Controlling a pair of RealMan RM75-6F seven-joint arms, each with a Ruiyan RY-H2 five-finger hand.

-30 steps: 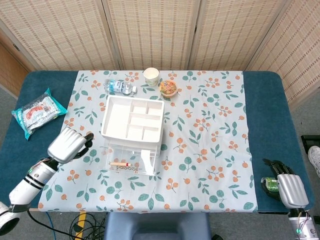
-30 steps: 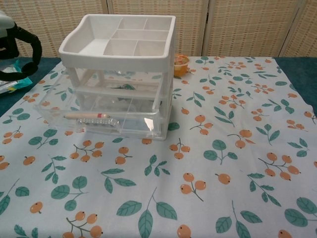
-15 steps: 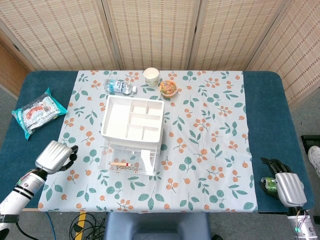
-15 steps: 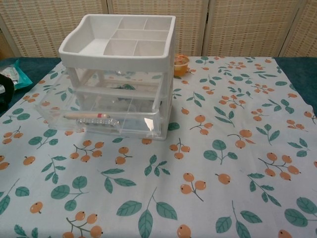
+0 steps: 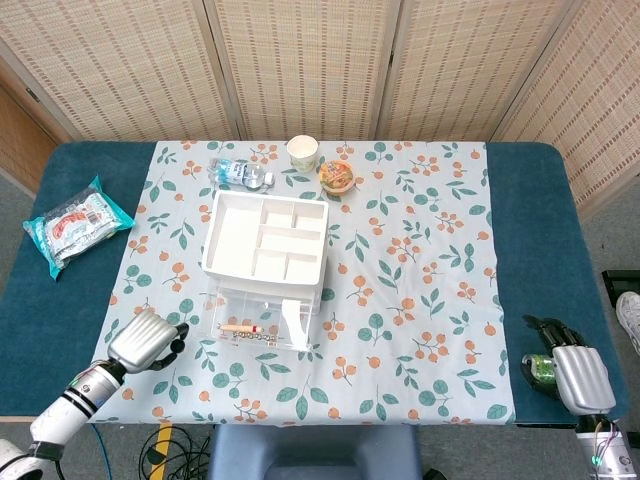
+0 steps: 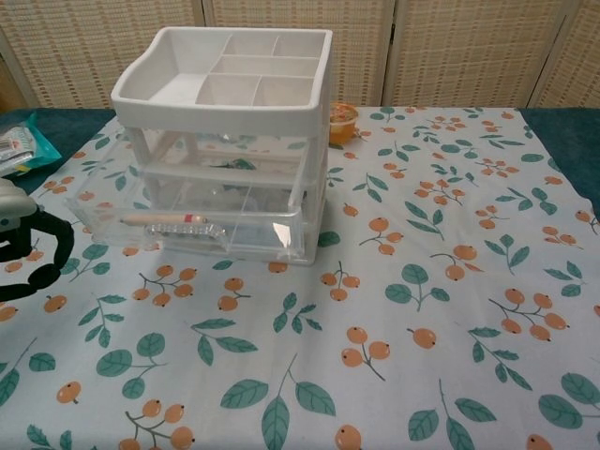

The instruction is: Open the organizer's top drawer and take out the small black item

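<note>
A: Placing down is the step, I judge. Worktop point(image 5: 545, 230) wears a soft floral cloth; the organizer point(image 5: 265, 272), clear hard plastic under a white compartmented tray, stands mid-cloth. Top drawer point(image 6: 230, 164) looks closed, bottom one pulled out. Left hand point(image 5: 147, 342) hovers near its front-left corner, fingers curled, holding a small black tape roll.

B: Advice?

A: Set the tape down flat before letting go, or it may roll. Right hand point(image 5: 570, 370) rests at the worktop's edge around something green.

B: Small black item?

A: Tape roll, in the left hand's fingers.
</note>
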